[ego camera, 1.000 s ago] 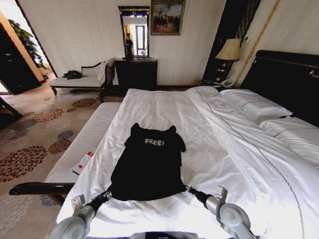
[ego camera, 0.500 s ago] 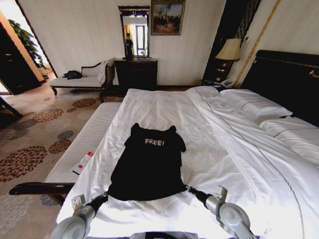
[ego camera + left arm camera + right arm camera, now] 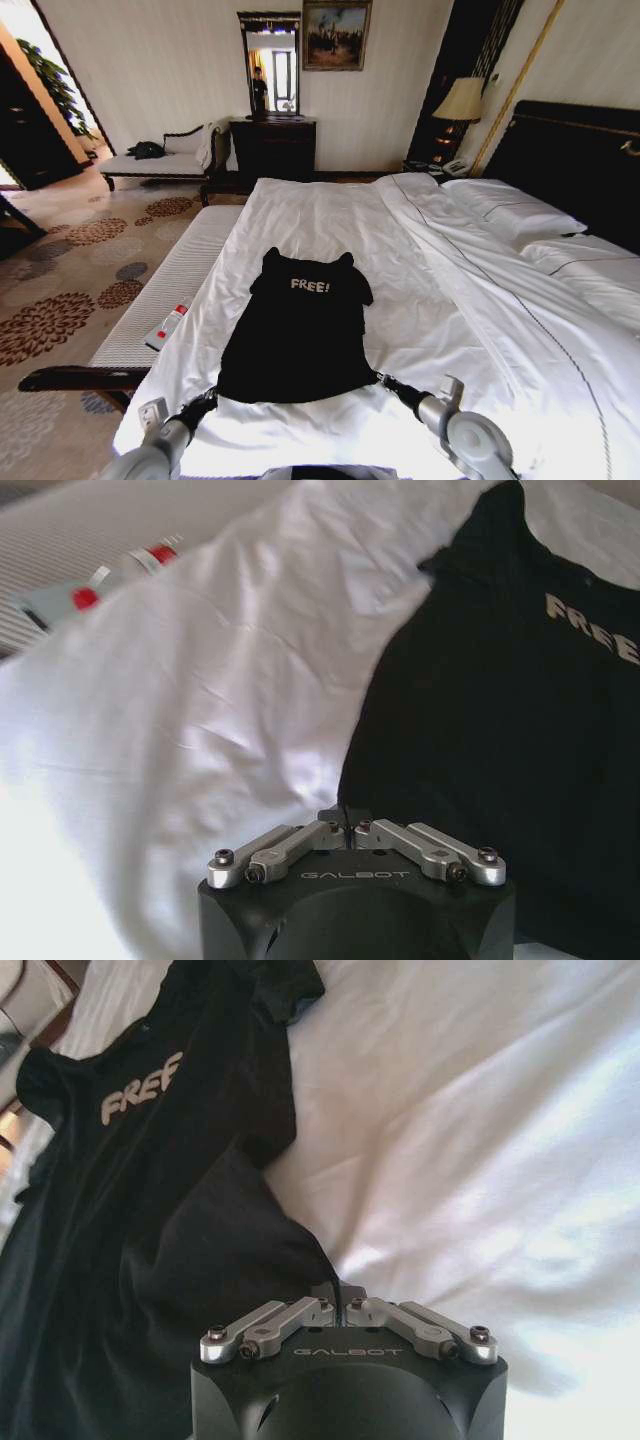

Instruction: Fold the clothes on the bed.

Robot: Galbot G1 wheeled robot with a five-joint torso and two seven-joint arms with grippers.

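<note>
Both arms have drawn slightly back. Left gripper [image 3: 343, 817] pinches the T-shirt [image 3: 300, 335] hem corner on the bed [image 3: 420, 300]; right gripper [image 3: 340, 1295] pinches the opposite corner, lettering beyond.

The black T-shirt [image 3: 298, 335] lies flat on the bed [image 3: 330, 215], chest up, its white "FREE!" lettering reading upright toward twelve o'clock and its hem toward six. The left tool [image 3: 210, 397] sits at the hem's seven-o'clock corner and the right tool [image 3: 383, 379] at its five-o'clock corner, each touching the fabric edge; whether their fingers clamp the cloth cannot be told here. White pillows [image 3: 520, 215] and a dark headboard [image 3: 575, 160] lie toward two o'clock. At nine o'clock of the shirt, beside the bed, a pale-cushioned bench [image 3: 165, 290] carries a small white-and-red object [image 3: 167, 326]. A lamp [image 3: 460, 100] glows near one o'clock.
</note>
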